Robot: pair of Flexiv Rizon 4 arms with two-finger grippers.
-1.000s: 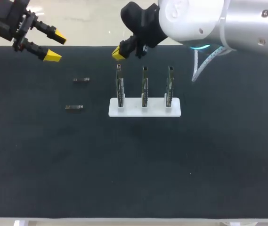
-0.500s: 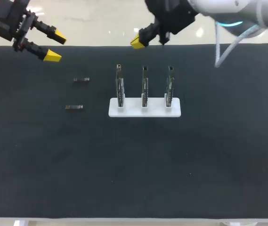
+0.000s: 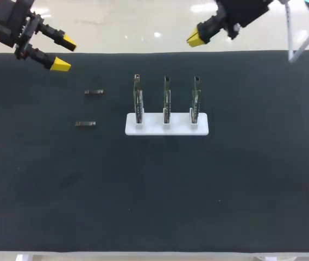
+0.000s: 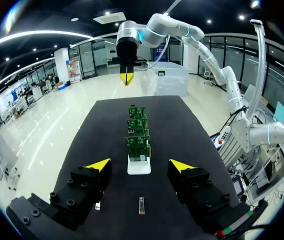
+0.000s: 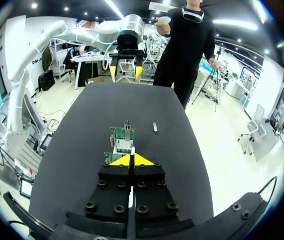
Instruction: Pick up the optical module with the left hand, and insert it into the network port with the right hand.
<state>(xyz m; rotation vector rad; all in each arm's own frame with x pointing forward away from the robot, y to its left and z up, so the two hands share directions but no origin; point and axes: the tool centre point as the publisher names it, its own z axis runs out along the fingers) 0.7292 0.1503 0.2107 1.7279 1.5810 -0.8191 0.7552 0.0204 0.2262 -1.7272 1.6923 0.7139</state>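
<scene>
Two small dark optical modules lie on the black mat, one (image 3: 94, 92) farther back and one (image 3: 85, 124) nearer, left of the boards. Three upright green port boards (image 3: 166, 98) stand in a white base (image 3: 166, 128). My left gripper (image 3: 62, 53) hovers open over the back left corner, empty. In the left wrist view one module (image 4: 141, 205) lies under and between its fingers (image 4: 98, 165), with the boards (image 4: 138, 145) ahead. My right gripper (image 3: 196, 39) is shut and empty above the back edge, right of the boards. Its shut tips (image 5: 131, 159) point at the boards (image 5: 123, 140).
The black mat (image 3: 154, 190) covers the whole table. Its front half and right side hold nothing. In the right wrist view one module (image 5: 155, 127) lies beyond the boards, and my left gripper (image 5: 126, 72) hangs at the far end.
My right arm has swung right and back, from above the leftmost board to beyond the table's back edge. The left arm and the modules have not moved.
</scene>
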